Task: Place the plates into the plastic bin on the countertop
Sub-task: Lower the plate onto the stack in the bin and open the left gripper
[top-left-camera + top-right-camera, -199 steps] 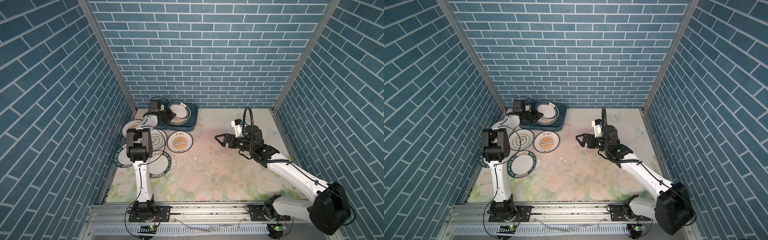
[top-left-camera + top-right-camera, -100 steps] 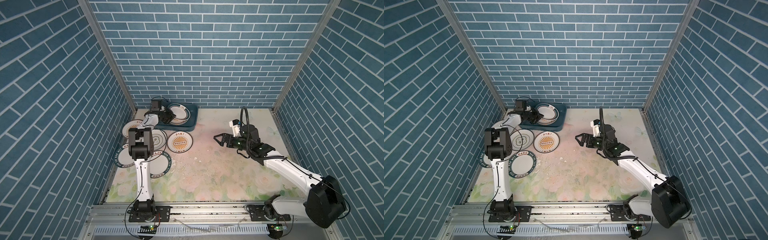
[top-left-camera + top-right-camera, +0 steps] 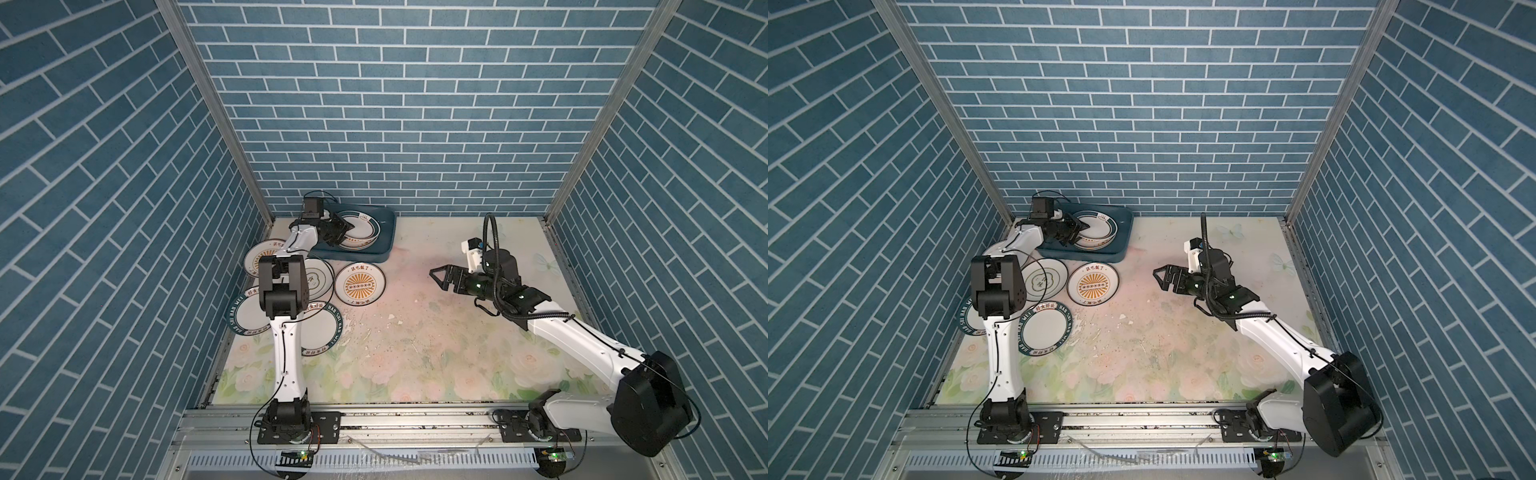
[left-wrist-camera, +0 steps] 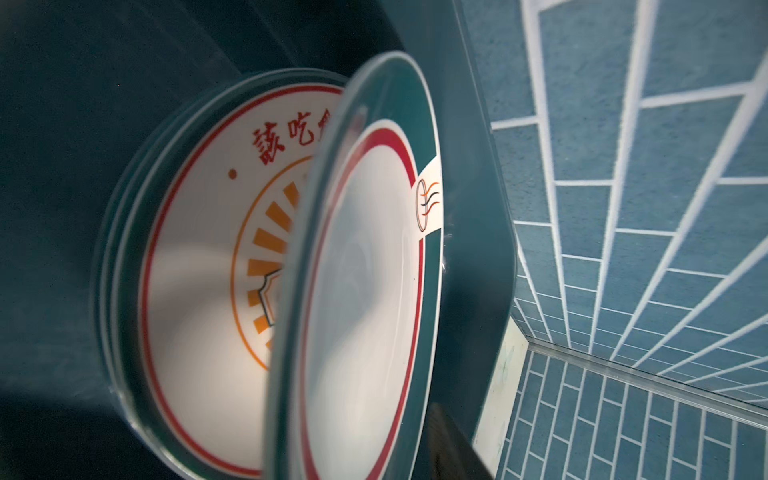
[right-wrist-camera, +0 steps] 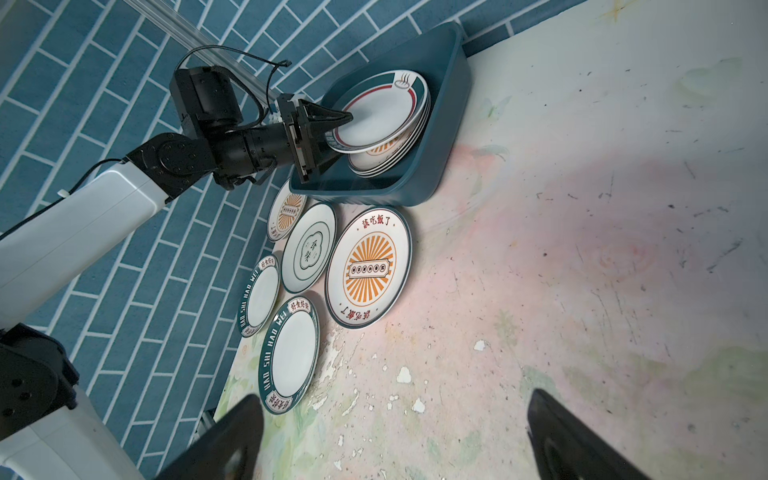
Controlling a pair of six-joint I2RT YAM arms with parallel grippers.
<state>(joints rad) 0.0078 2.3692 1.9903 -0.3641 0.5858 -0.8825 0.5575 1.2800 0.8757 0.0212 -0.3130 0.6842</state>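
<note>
The teal plastic bin (image 3: 385, 232) stands at the back left of the countertop (image 3: 415, 340) and holds a stack of plates (image 5: 384, 160). On top of the stack a green and red rimmed plate (image 4: 365, 266) leans tilted. My left gripper (image 3: 345, 232) is at that plate's rim with its jaws parted, one finger (image 4: 451, 451) just off the plate's face. Several more plates lie in front of the bin, among them a sunburst plate (image 3: 359, 284), an emblem plate (image 5: 309, 249) and a lettered-rim plate (image 5: 291, 353). My right gripper (image 3: 436, 278) hovers open and holds nothing at mid-table.
Blue brick walls close in on three sides, and the bin sits against the back wall. The left arm's elbow (image 3: 282, 286) hangs over the plates on the countertop. A grey metal rail (image 3: 415, 419) runs along the front edge. White chipped flecks (image 5: 405, 374) mark the surface.
The left gripper's jaws have parted around the tilted plate's rim over the bin. The right gripper stays open and has barely moved.
</note>
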